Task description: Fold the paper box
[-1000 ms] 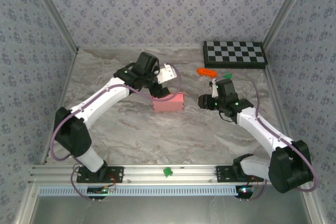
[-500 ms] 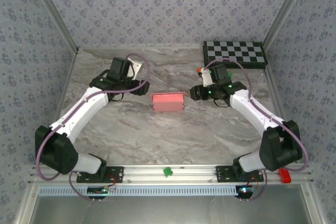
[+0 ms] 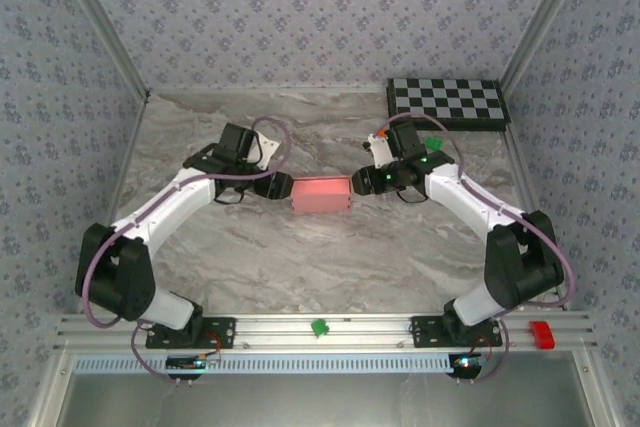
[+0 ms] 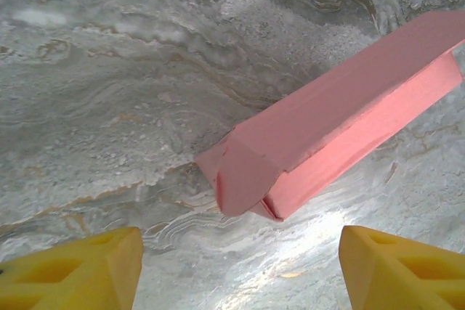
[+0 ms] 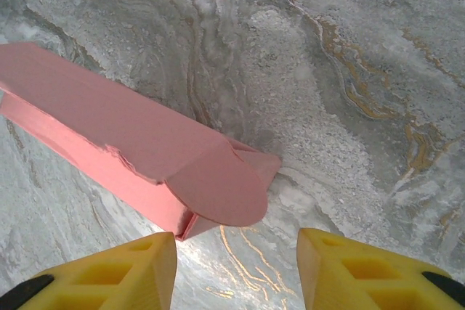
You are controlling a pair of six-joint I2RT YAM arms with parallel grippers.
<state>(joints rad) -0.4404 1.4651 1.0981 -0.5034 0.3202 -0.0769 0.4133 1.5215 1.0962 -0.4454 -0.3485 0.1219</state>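
The paper box (image 3: 321,193) is a salmon-pink flat rectangular box lying on the marble table at the middle. My left gripper (image 3: 282,187) sits just off its left end, open, its yellow fingers (image 4: 73,274) wide apart with nothing between them. In the left wrist view the paper box (image 4: 341,117) shows a rounded end flap sticking out loose. My right gripper (image 3: 360,183) is just off the right end, also open, yellow fingers (image 5: 356,270) apart. The right wrist view shows the paper box (image 5: 123,143) with its rounded end flap hanging out above the table.
A black-and-white checkerboard (image 3: 447,103) lies at the back right. A small orange piece (image 3: 381,134) and a green piece (image 3: 434,144) sit behind the right arm. Patterned walls enclose the table on three sides.
Both arms have moved: the left gripper went from over the box to its left end, and the right gripper moved left to its right end. The box stayed put.
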